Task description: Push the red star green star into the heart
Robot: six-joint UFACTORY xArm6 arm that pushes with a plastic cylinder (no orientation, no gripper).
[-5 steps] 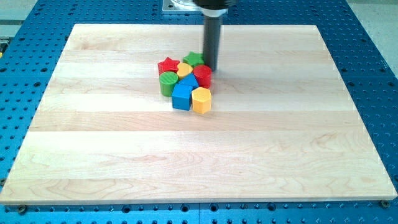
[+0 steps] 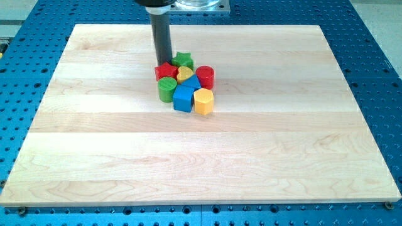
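The blocks form one tight cluster above the board's middle. The red star (image 2: 166,71) sits at the cluster's upper left, touching the yellow heart (image 2: 184,75) on its right. The green star (image 2: 183,60) lies at the cluster's top, just above the yellow heart. My tip (image 2: 164,63) stands at the red star's upper edge, just left of the green star; the dark rod rises from it to the view's top.
A red cylinder (image 2: 205,76) is right of the heart. A green cylinder (image 2: 167,89), a blue block (image 2: 184,96) and a yellow hexagon (image 2: 203,100) lie below. The wooden board (image 2: 201,163) rests on a blue perforated table.
My tip has moved left, from the green star's right side to its left, above the red star. The green star has shifted left a little.
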